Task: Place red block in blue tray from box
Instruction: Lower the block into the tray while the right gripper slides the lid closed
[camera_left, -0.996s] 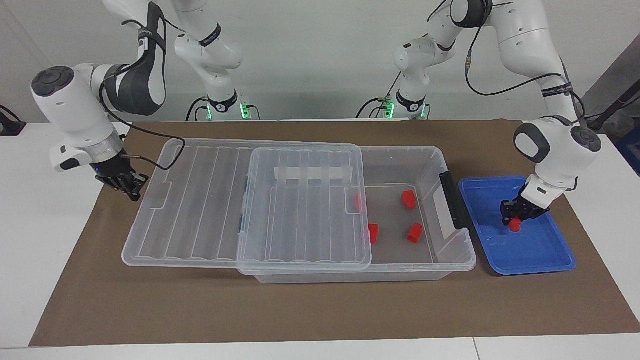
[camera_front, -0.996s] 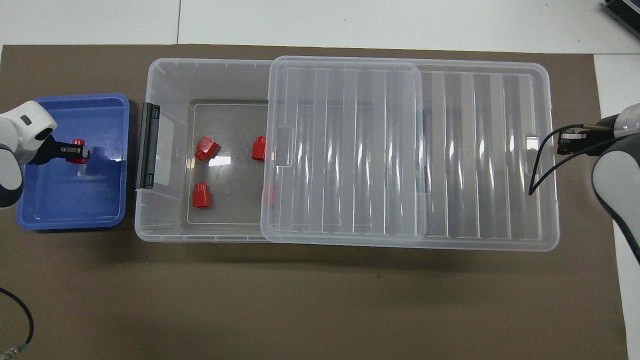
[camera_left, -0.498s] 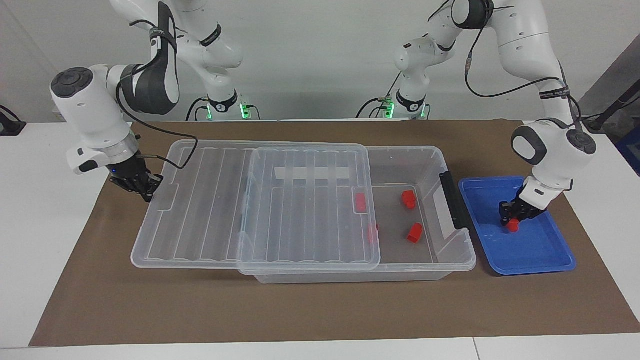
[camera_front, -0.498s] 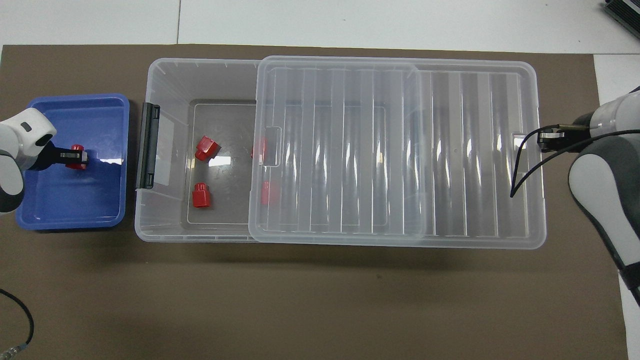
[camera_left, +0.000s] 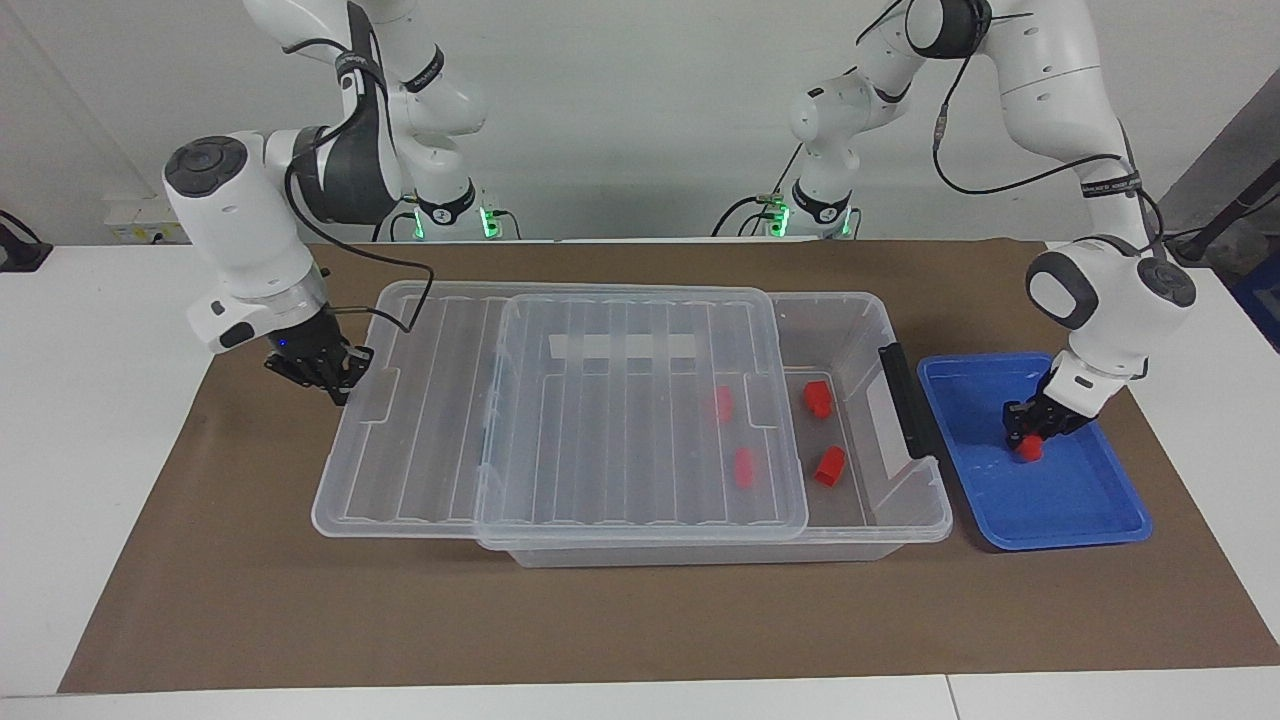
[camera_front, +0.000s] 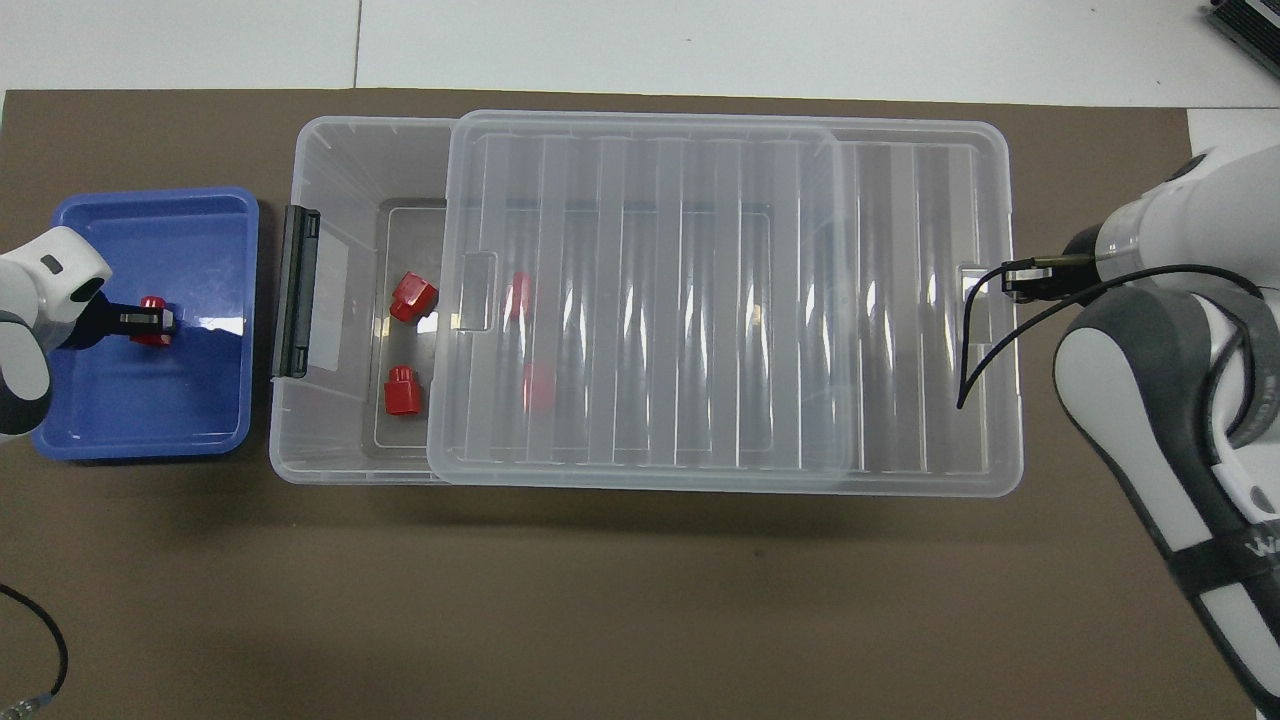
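- Red block: small, light, hard and probably slick plastic; best pinched across its flat sides. It's low in the blue tray, at three o'clock from the box.
- Left gripper is clamped on it, as it was a second ago.
- Right gripper, closed on the lid at its nine o'clock end, has slid it farther over the box opening; four blocks remain inside.

Plain white wall, white table, brown mat
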